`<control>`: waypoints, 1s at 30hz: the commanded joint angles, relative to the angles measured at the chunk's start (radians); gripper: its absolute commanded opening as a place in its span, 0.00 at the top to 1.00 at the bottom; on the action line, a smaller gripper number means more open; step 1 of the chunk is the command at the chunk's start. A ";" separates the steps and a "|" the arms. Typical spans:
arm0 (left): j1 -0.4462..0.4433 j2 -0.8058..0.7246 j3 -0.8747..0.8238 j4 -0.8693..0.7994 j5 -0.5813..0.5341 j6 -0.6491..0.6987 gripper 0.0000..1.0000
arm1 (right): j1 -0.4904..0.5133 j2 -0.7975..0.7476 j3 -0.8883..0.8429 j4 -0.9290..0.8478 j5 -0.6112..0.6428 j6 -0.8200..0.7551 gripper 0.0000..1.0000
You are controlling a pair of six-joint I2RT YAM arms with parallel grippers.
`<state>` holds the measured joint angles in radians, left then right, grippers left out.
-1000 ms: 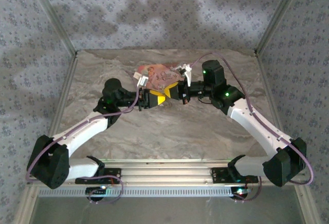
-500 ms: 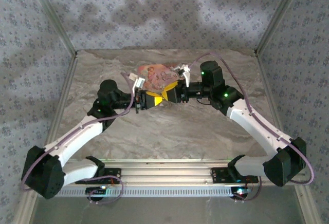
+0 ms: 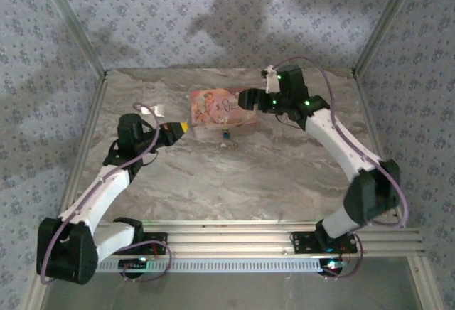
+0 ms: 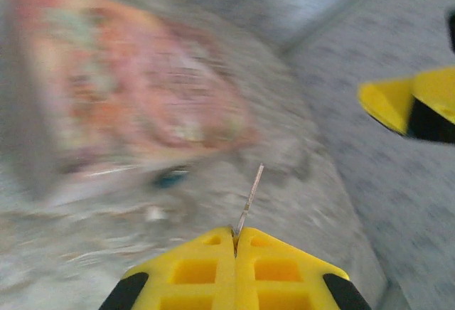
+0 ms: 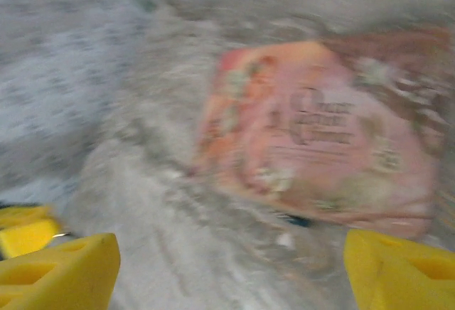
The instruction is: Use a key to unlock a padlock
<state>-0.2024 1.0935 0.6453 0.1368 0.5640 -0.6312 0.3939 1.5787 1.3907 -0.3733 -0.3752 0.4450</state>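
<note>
On counter [image 3: 234,175]: padlock [image 3: 226,134] beside pink box [image 3: 220,106], no key in it. Left hand [image 4: 235,232] pinches key [image 4: 250,193]; right hand [image 5: 229,237] wide. Unlocking unconfirmed.

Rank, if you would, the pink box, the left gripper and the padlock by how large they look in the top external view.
1. pink box, clearly largest
2. left gripper, much smaller
3. padlock, a tiny speck near the box

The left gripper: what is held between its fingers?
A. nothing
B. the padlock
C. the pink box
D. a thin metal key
D: the left gripper is shut on a thin key that sticks out ahead; the padlock lies on the table by the pink box.
</note>
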 commanded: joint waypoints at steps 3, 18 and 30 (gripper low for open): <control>0.076 0.155 0.093 -0.114 -0.210 -0.025 1.00 | -0.058 0.281 0.179 -0.144 0.120 0.074 0.16; -0.037 0.642 0.397 -0.080 -0.294 0.113 1.00 | -0.069 0.478 0.190 -0.062 0.056 0.055 0.39; -0.200 0.775 0.465 0.001 -0.212 0.139 1.00 | -0.077 0.291 -0.114 0.005 0.071 0.061 0.46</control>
<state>-0.3386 1.8351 1.0904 0.1165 0.2687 -0.5194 0.2855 1.8908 1.3384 -0.2955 -0.2775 0.5087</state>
